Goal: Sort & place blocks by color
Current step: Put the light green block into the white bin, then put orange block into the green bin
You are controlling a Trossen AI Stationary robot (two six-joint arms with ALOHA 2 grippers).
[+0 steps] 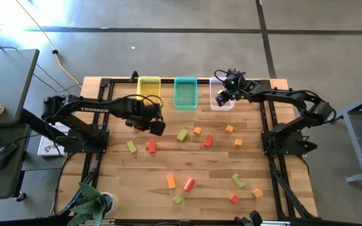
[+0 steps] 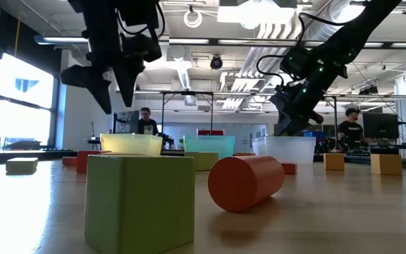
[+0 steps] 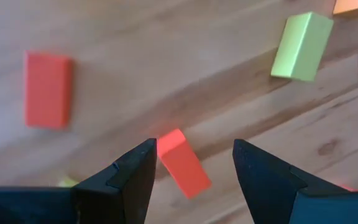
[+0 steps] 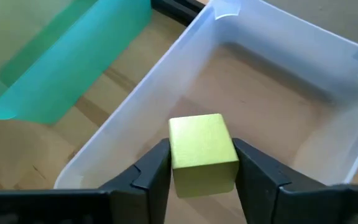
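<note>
Right gripper (image 4: 202, 163): fingers either side of a matte green cube (image 4: 202, 154), touching it, over the clear bin (image 4: 328, 68).
Left gripper (image 3: 191, 165): part open, empty, above a red bar (image 3: 183, 163) on the table (image 1: 168, 160).
Bins: three smooth plastic boxes at 12 o'clock: yellow (image 1: 148, 88), teal (image 1: 185, 93), clear.
Blocks: scattered on the wood planks; bars, cubes, one red cylinder (image 2: 245, 182).
Writing: "TROSSEN" on the left arm (image 1: 99, 108).
</note>
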